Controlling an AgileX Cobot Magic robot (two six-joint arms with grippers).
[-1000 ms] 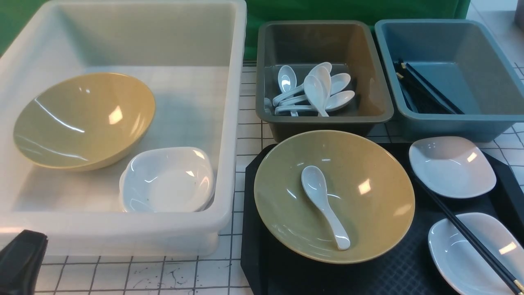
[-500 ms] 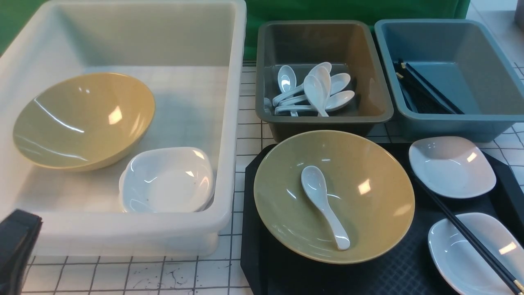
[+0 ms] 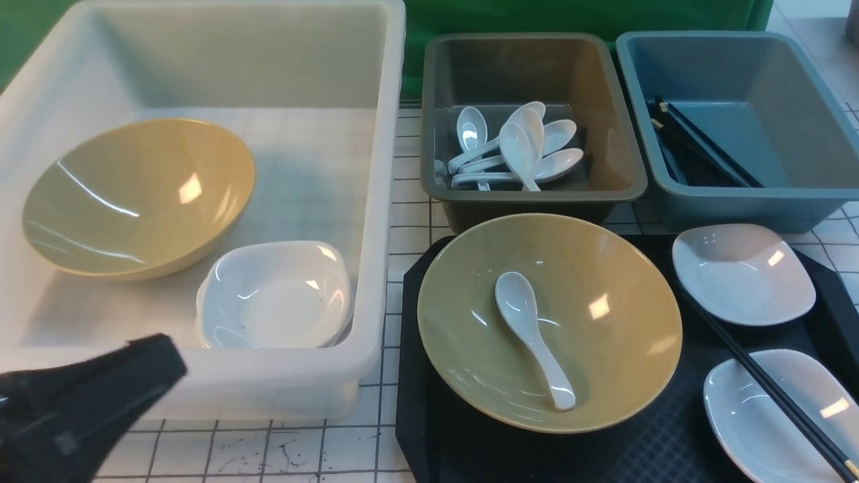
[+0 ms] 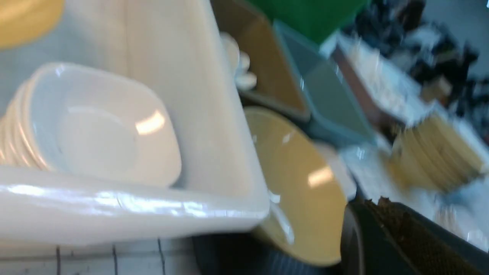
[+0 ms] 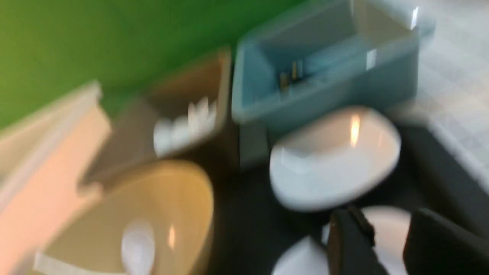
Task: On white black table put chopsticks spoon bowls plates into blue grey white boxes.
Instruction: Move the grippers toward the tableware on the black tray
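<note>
At seven o'clock, nearest, the left tool (image 3: 87, 402) is closed and empty before the white tub (image 3: 268, 376). At five o'clock the right tool (image 5: 384, 225), jaws parted around nothing, hovers short of the near white plate (image 3: 745, 436), which a black chopstick (image 3: 772, 392) crosses. At centre a soup spoon (image 3: 533, 339) lies in the yellow bowl (image 3: 604, 282). At two o'clock is the blue bin (image 3: 738, 194). A shallow pinch could roll the thin chopstick off the glossy plate or tip it.
</note>
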